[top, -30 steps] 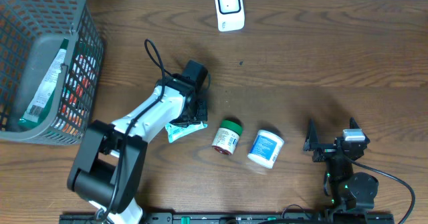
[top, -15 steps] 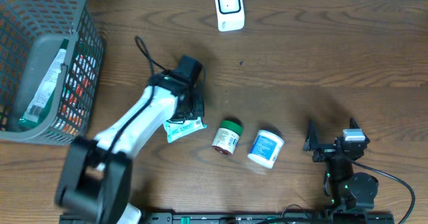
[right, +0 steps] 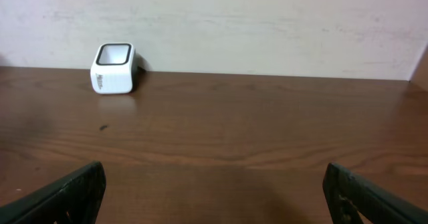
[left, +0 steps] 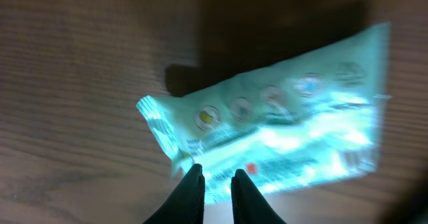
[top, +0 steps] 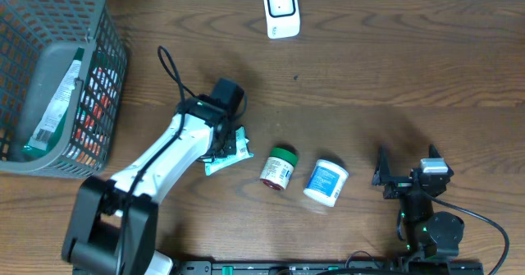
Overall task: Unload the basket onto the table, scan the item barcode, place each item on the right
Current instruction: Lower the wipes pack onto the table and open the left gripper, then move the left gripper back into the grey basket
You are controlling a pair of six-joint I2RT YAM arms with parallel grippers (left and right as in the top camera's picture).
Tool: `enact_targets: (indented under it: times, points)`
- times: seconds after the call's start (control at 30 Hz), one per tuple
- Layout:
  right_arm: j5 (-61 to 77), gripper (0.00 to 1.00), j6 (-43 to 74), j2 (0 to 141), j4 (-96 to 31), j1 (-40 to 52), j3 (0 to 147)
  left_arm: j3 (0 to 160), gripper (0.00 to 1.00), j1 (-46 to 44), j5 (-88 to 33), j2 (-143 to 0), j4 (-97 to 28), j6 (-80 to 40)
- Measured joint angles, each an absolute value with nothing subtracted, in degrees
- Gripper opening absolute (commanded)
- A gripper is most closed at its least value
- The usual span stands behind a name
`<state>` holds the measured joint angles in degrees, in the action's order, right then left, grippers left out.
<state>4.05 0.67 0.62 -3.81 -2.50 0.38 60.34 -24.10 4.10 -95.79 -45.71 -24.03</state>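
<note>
The item is a pale green packet (top: 230, 149) with printed text, lying slanted left of the table's middle. In the left wrist view the packet (left: 281, 127) is blurred and brightly lit, with a dark shadow on the wood behind it. My left gripper (top: 226, 140) is over its upper end. The left gripper's fingertips (left: 215, 175) stand almost together above the packet's near edge, not pinching it. The white barcode scanner (top: 280, 11) stands at the far edge, and the right wrist view shows the scanner (right: 114, 68) too. My right gripper (top: 406, 167) rests open and empty at the front right.
A grey basket (top: 107, 68) holding more packaged goods fills the far left corner. A green-lidded jar (top: 279, 167) and a white tub (top: 326, 181) lie side by side right of the packet. The left arm's cable (top: 174, 71) loops behind the wrist.
My left arm has swung up and to the left. The packet has stayed in place, more of its right end now in view. The right arm has not moved.
</note>
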Motion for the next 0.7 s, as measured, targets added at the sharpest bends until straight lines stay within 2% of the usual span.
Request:
enact_targets:
  times: [0.2, 0.37, 0.57, 0.7]
  points:
    - [4.05, 0.99, 0.67, 0.62, -3.81, -2.5, 0.38, 59.79, 0.17, -24.12, 5.61, -102.24, -43.31, -24.05]
    - [4.05, 0.99, 0.67, 0.62, -3.81, -2.5, 0.38, 60.82, 0.11, -24.27, 5.91, -103.39, -43.94, -24.03]
    - [4.05, 0.99, 0.67, 0.62, -3.81, -2.5, 0.38, 60.75, 0.11, -24.32, 5.96, -102.5, -44.14, -24.01]
    - [4.05, 0.99, 0.67, 0.62, -3.81, -2.5, 0.38, 60.71, 0.16, -24.1, 6.0, -96.99, -45.78, -24.03]
